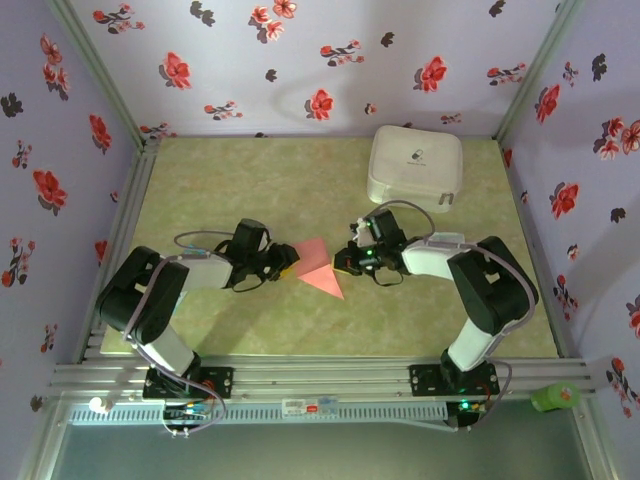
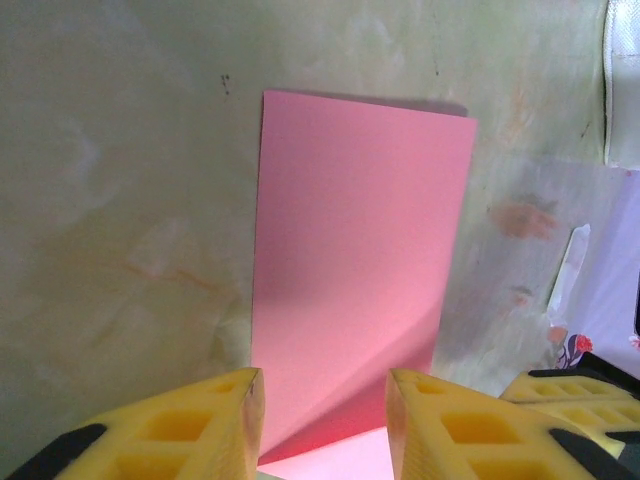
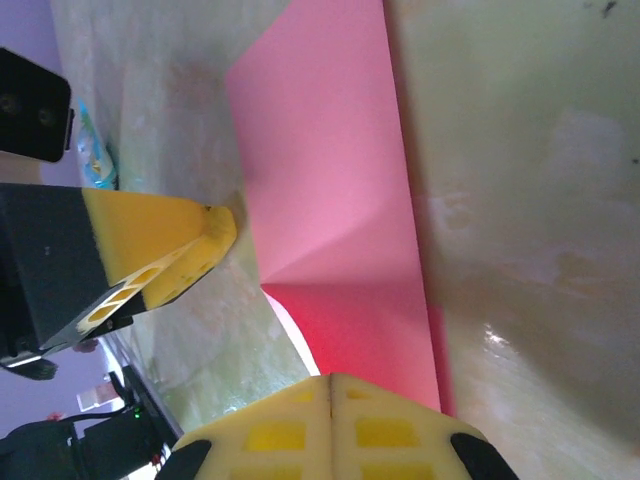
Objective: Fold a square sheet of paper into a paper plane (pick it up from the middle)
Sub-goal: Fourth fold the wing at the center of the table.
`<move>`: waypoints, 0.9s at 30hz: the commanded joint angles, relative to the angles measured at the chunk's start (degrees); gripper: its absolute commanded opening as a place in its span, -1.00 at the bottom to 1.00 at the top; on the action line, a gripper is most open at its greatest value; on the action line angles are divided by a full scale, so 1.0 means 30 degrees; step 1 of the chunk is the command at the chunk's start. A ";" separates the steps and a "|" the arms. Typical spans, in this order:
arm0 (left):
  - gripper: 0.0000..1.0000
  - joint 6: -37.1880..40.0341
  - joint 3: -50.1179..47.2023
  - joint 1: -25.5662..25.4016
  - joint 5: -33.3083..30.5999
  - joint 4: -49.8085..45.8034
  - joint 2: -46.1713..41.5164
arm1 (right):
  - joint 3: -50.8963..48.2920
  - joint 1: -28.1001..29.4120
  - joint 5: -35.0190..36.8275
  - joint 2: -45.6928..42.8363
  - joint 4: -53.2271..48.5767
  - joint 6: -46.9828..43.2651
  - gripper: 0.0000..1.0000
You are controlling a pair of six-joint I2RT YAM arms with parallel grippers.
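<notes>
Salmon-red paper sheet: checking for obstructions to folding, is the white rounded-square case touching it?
No, the white rounded-square case sits far back right, with bare table between it and the salmon-red paper sheet.

You have a thin salmon-red sheet of paper (image 2: 360, 260), partly folded, with a pointed flap, lying on the pale green marbled table (image 2: 130, 200). A diagonal crease crosses its near end. Your left gripper (image 2: 325, 382) has its yellow fingers (image 2: 200, 420) apart, one on either side of that near end. The right gripper (image 2: 545, 385) sits just right of the sheet. The edge of a white rounded case (image 2: 625, 90) lies beyond the sheet's far right corner.
</notes>
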 commanded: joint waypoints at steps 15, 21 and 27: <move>-0.13 -0.0077 0.0448 0.0205 0.0153 -0.0043 0.0158 | -0.1422 -0.0645 -0.1061 -0.0761 0.3173 0.1662 -0.99; -0.14 -0.0190 0.0643 0.0190 0.0250 0.0108 0.0339 | -0.1644 -0.0734 -0.1146 -0.0771 0.3674 0.1927 -0.99; -0.16 -0.0206 0.0734 0.0178 0.0414 0.0272 0.0541 | -0.1878 -0.0789 -0.1236 -0.0816 0.4026 0.2135 -0.99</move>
